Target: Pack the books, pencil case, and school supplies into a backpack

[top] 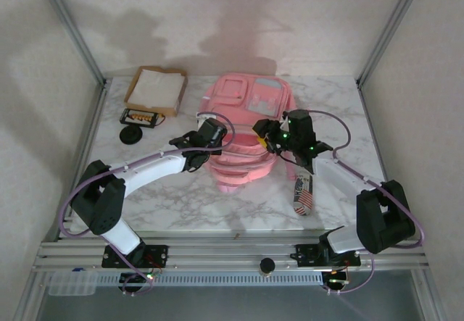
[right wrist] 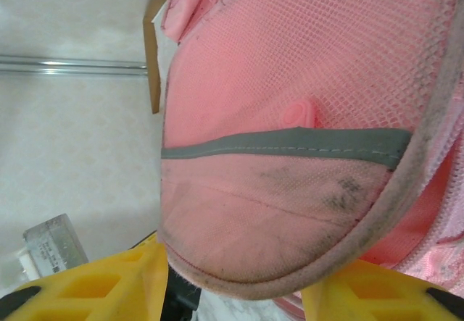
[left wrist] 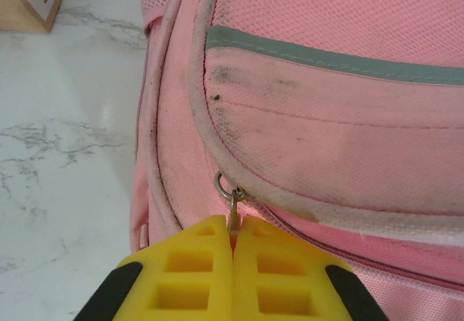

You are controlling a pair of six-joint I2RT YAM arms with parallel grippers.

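Observation:
The pink backpack (top: 243,111) lies flat in the middle of the table. My left gripper (top: 205,134) is at its left side. In the left wrist view its yellow fingers (left wrist: 188,270) are shut on the metal zipper pull (left wrist: 233,209) of a pocket seam. My right gripper (top: 265,137) is at the backpack's right side, and its jaws are closing on the rounded rim of a front pocket (right wrist: 275,263) between them. A long pouch with a flag print (top: 302,194), probably the pencil case, lies on the table to the right. The books are out of view.
A shallow cardboard tray with a white sheet (top: 156,89) sits at the back left. In front of it are a small dark box with orange contents (top: 140,117) and a black round object (top: 130,134). The metal frame posts stand at the table's back corners.

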